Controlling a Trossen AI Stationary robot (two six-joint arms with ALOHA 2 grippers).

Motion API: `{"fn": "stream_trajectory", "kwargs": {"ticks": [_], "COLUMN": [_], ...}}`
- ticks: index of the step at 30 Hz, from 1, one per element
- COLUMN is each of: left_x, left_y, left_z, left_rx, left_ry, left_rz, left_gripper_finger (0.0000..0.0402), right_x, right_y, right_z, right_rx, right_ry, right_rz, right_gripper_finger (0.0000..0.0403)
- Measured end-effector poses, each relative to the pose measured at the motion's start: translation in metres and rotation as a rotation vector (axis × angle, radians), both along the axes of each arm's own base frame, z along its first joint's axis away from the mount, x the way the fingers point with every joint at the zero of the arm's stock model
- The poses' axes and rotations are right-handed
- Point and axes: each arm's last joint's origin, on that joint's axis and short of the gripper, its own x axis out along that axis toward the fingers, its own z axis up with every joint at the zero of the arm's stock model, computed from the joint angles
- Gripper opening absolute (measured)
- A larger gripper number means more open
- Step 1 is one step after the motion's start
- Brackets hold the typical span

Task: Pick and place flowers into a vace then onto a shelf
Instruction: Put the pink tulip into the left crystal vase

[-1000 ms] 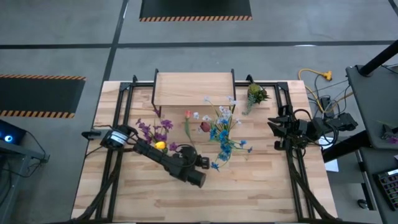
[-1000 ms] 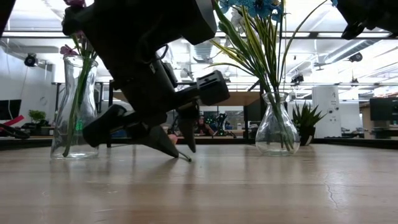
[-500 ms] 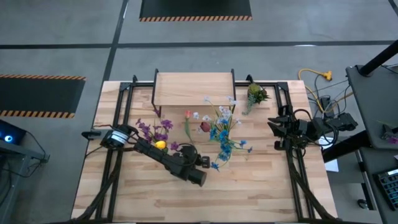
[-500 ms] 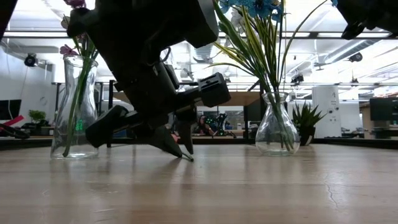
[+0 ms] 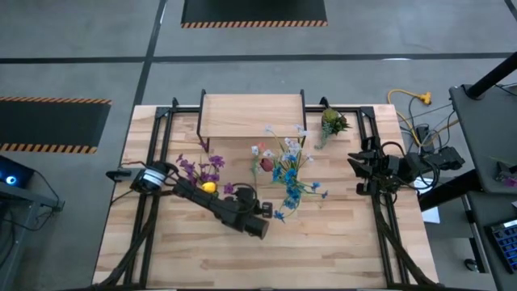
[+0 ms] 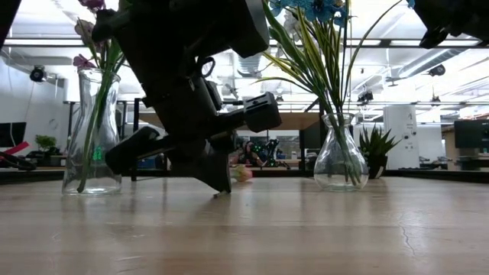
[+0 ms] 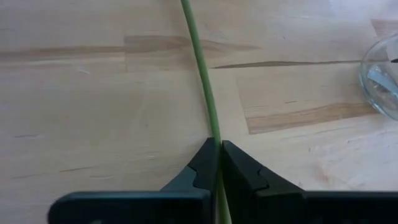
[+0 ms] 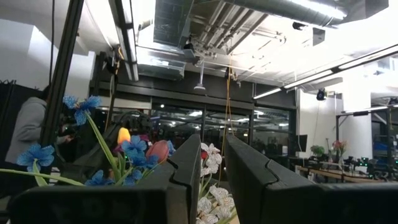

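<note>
Left wrist view, left pincer clamped on thin green flower stem (bloom unseen), right pincer narrowly parted.

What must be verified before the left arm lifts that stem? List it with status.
1. Left pincer shut on the thin green flower stem: ok.
2. Stem clear of the slatted wooden tabletop: not ok, it lies along it.
3. Bloom end free of other flowers: cannot tell.
4. Right pincer out of the way: ok, open at the table's right edge.
5. Round clear glass vase upright: ok.
</note>
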Motion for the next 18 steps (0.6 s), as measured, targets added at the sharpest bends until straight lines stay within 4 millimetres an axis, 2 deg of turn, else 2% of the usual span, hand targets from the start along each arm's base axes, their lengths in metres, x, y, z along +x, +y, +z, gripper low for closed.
{"fn": "stream_trajectory", "kwargs": {"ticks": [8,18], "left_x": [-0.006,-0.025], "left_y": [-0.013,-0.037], "left_z": [0.006,0.03], "left_rx": [-0.056,-0.271], "left_ry": [0.03,0.13], "left_rz": [-0.071,-0.225], "left_gripper_finger": [0.0,0.0], "right_x": [0.0,0.0], "right_y": [0.0,0.0], "right_z": [0.0,0.0], "right_rx": [-0.001,-0.002], "right_ry": [0.0,-0.001], "right_rz": [0.002,0.002], "right_gripper_finger": [0.0063,0.0063]}}
